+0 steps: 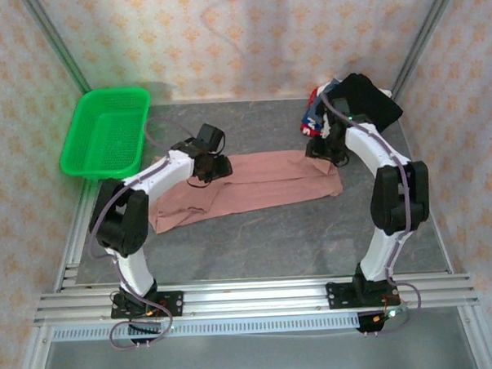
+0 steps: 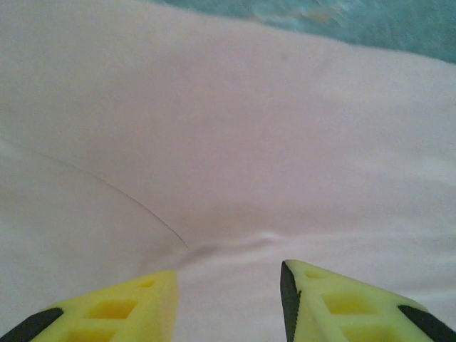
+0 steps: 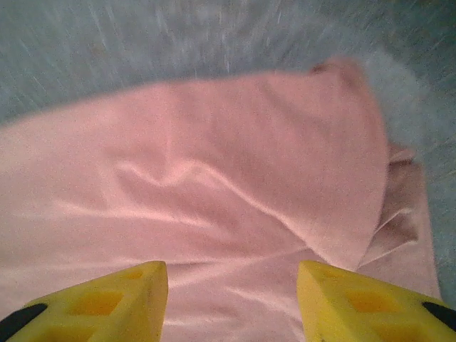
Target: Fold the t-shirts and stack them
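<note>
Dusty-pink t-shirt (image 1: pixel 254 184) lies folded into a long band across the middle of the grey table (image 1: pixel 273 240), running in the top view from about eight o'clock toward three o'clock. A green mesh basket (image 1: pixel 80 134) sits at the ten o'clock corner. A black t-shirt (image 1: pixel 369 97) is heaped at the two o'clock corner, with a navy, red and white printed t-shirt (image 1: pixel 315 116) touching its nine o'clock side. The left gripper (image 1: pixel 215 167) is low over the band toward its nine o'clock end, yellow fingers (image 2: pixel 128 306) apart with smooth pink cloth showing between them. The right gripper (image 1: pixel 326 152) is over the three o'clock end, fingers (image 3: pixel 342 299) likewise apart, clamping nothing.
</note>
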`<move>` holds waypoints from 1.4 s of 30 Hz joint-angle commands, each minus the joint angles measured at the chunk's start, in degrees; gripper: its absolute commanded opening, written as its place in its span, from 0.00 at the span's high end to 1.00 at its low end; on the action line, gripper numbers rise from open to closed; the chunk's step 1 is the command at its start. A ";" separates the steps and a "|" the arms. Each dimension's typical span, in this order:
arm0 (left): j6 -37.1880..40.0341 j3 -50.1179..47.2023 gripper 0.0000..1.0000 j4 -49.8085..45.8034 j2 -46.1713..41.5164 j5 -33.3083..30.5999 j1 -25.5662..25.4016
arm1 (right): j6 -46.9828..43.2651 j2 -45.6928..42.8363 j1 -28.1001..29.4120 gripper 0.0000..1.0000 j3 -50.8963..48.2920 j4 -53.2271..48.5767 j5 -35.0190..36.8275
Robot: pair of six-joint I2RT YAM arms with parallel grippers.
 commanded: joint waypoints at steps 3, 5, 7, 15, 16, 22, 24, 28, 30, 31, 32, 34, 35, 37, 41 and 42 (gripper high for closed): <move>-7.34 -7.22 0.59 4.62 1.27 1.01 -0.52 | -7.26 4.94 1.70 0.51 0.90 -2.45 9.86; -7.34 -8.13 0.60 5.13 2.04 -0.30 -0.51 | -8.03 6.85 1.91 0.52 2.73 -2.74 12.36; -6.70 -8.58 0.60 5.17 2.65 -1.62 -0.51 | -9.06 8.23 1.91 0.53 4.12 -3.11 13.64; -5.61 -11.16 0.62 5.06 3.99 -4.40 0.57 | -8.72 12.99 1.87 0.72 8.65 -3.68 18.44; -5.24 -11.24 0.62 4.53 4.11 -4.87 0.74 | -8.54 13.48 1.92 0.80 9.34 -3.53 19.57; -4.00 -12.55 0.63 2.56 4.68 -6.64 2.49 | -7.28 16.22 1.91 1.00 14.98 -2.19 23.89; -3.38 -12.90 0.64 2.16 4.99 -6.69 2.87 | -7.35 17.96 1.92 1.00 17.69 -2.93 24.38; -2.30 -13.67 0.64 1.45 5.30 -7.11 3.26 | -7.43 20.76 1.74 1.00 21.76 -3.30 27.22; -2.03 -14.36 0.64 1.36 5.39 -7.35 3.50 | -7.57 21.98 1.74 1.00 23.51 -3.82 28.30; -1.86 -14.82 0.64 1.41 5.35 -7.47 3.57 | -7.36 22.87 1.66 1.00 24.72 -4.76 28.59; -1.66 -15.18 0.64 1.58 5.27 -7.48 3.66 | -6.99 23.66 1.57 0.93 25.84 -6.17 28.99; -1.10 -15.21 0.64 1.37 4.42 -7.03 3.72 | -5.91 23.41 1.57 0.89 26.17 -7.50 30.21; -0.74 -15.13 0.63 1.28 3.17 -6.57 3.53 | -5.16 21.79 1.56 0.87 24.98 -6.76 30.49; -0.28 -14.50 0.62 0.12 0.15 -6.00 3.12 | -3.88 16.50 1.57 0.78 21.22 -3.60 28.70; -1.66 -13.72 0.59 -3.11 -8.59 -4.54 2.54 | -3.68 5.42 2.58 0.64 12.93 1.01 20.98; -2.29 -13.85 0.59 -3.66 -10.44 -4.37 2.50 | -3.70 4.07 2.62 0.62 12.00 0.03 19.15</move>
